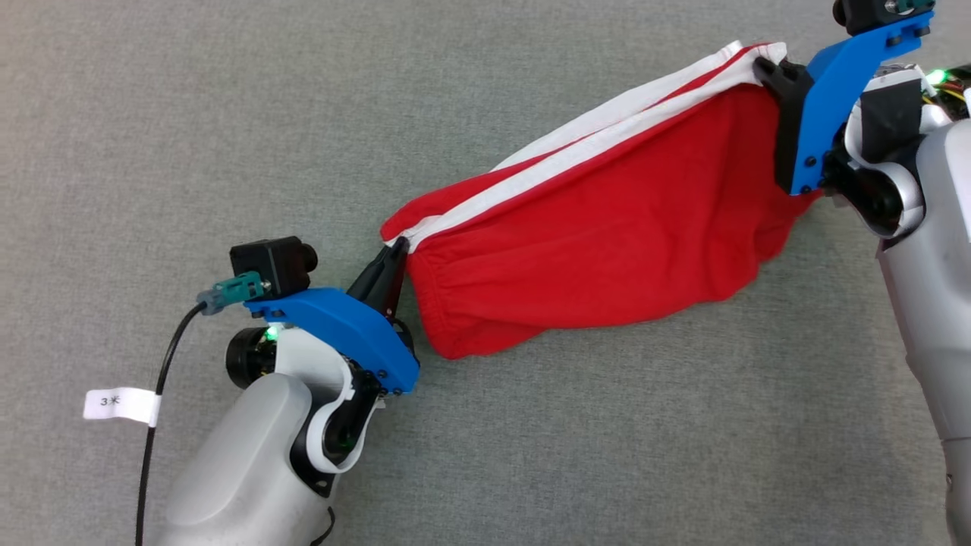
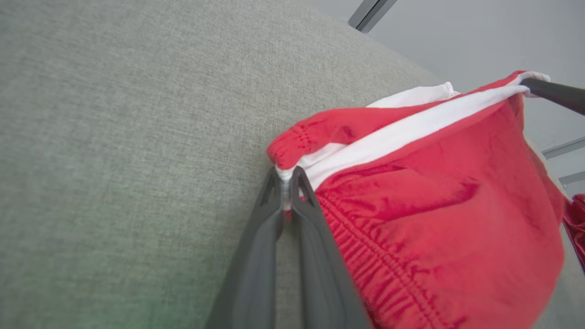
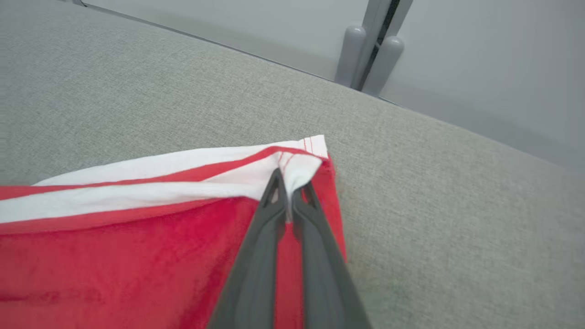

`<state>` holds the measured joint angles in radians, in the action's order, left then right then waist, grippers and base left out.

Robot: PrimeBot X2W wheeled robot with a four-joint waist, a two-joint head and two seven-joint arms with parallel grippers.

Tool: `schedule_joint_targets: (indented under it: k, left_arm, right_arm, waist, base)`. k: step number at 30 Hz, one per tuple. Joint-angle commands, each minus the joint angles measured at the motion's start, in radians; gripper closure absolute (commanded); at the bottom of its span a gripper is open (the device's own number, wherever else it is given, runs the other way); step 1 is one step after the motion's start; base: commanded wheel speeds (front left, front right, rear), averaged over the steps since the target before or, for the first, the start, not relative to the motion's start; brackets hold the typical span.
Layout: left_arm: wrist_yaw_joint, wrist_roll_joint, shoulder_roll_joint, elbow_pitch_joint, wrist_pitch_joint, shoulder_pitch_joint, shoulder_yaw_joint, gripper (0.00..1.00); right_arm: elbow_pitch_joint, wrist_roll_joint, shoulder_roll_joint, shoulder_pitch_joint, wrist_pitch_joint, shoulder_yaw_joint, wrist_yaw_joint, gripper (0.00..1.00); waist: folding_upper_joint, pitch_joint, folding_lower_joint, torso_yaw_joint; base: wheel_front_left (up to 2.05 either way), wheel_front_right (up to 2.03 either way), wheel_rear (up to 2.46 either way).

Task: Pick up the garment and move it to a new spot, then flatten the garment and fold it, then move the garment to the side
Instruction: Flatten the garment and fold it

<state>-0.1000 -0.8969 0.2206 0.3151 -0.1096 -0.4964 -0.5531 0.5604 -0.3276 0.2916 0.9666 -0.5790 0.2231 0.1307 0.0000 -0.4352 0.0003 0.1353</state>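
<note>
My left gripper [image 1: 397,254] is squeezed shut on one white-striped corner of the red shorts [image 1: 599,227]. My right gripper [image 1: 765,68] is squeezed shut on the other corner. The shorts hang between them over the grey mat [image 1: 190,114], sagging toward it, and I cannot tell if they touch it. I think they are light, soft and floppy. The thick sewn edge is the best place to hold.

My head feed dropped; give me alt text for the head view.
A red garment with white stripes is stretched between both grippers over the grey fabric surface. The left gripper pinches its lower-left end, the right gripper its upper-right end.
</note>
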Motion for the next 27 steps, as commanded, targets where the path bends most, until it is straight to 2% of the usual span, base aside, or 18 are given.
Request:
schedule_joint_targets:
  k: [1,3,10,15,20,23,27]
  left_arm:
    - [0.010,-0.006,-0.010,0.012,0.015,-0.016,0.005,0.00]
    - [0.014,-0.007,-0.015,0.017,0.021,-0.018,0.006,0.00]
    - [0.070,-0.037,-0.021,0.016,0.086,0.013,0.030,0.00]
    - [0.059,0.002,-0.006,0.037,0.209,0.052,0.060,0.00]
    - [0.068,0.070,0.017,0.080,0.348,0.082,0.088,0.00]
    - [0.089,0.128,0.012,0.086,0.373,0.101,0.137,0.00]
    - [0.115,0.284,-0.032,0.022,0.374,0.146,0.255,0.00]
  right_arm:
    - [0.022,-0.009,0.003,0.032,0.036,0.008,0.000,0.00]
    - [0.034,-0.013,0.005,0.042,0.057,0.018,0.000,0.00]
    - [0.120,-0.089,0.016,0.058,0.168,0.069,0.000,0.00]
    - [0.179,-0.179,0.036,-0.003,0.131,0.068,0.000,0.00]
    - [0.212,-0.226,0.067,-0.072,0.133,0.022,0.000,0.00]
    - [0.234,-0.234,0.073,-0.097,0.151,-0.014,0.000,0.00]
    - [0.255,-0.218,0.071,-0.113,0.195,-0.057,0.000,0.00]
  waist:
    - [0.0000,-0.005,-0.0003,0.010]
    - [0.0000,-0.004,-0.0003,0.013]
    - [0.0000,0.041,-0.0003,0.019]
    - [0.0000,0.103,-0.0003,0.027]
    - [0.0000,0.142,-0.0003,0.042]
    - [0.0000,0.146,-0.0003,0.050]
    - [0.0000,0.132,-0.0003,0.068]
  base:
    - [0.00,0.00,0.00]
    - [0.00,0.00,0.00]
    - [0.00,0.00,0.00]
    - [0.00,0.00,0.00]
    - [0.00,0.00,0.00]
    - [0.00,0.00,0.00]
    - [0.00,0.00,0.00]
